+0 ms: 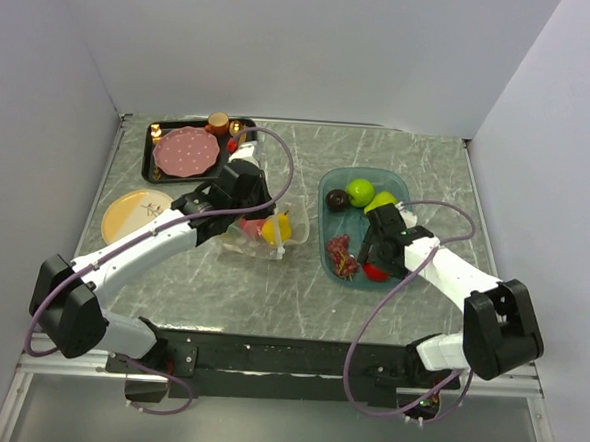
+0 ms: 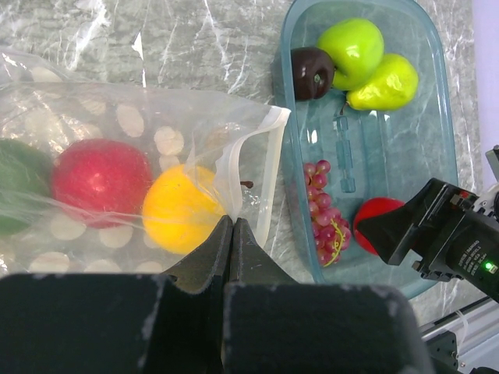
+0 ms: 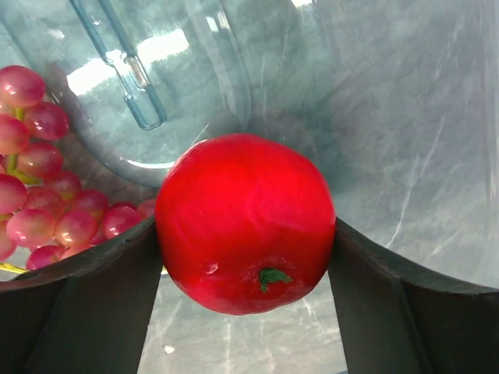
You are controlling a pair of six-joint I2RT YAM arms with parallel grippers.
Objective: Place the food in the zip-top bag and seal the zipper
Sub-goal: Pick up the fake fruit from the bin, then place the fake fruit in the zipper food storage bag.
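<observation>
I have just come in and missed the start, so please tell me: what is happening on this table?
The left gripper is shut on the open edge of the zip-top bag, which already holds a red ball, a yellow pear and a green ball. The right gripper grips a red apple in the teal tray, beside the grape bunch, dark ball, green apple and yellow-green pear. The zipper is not yet sealed.

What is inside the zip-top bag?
Through the clear zip-top bag show a red fruit, a yellow-orange fruit and a green fruit, cut off by the frame edge. Its far end is unseen.
</observation>
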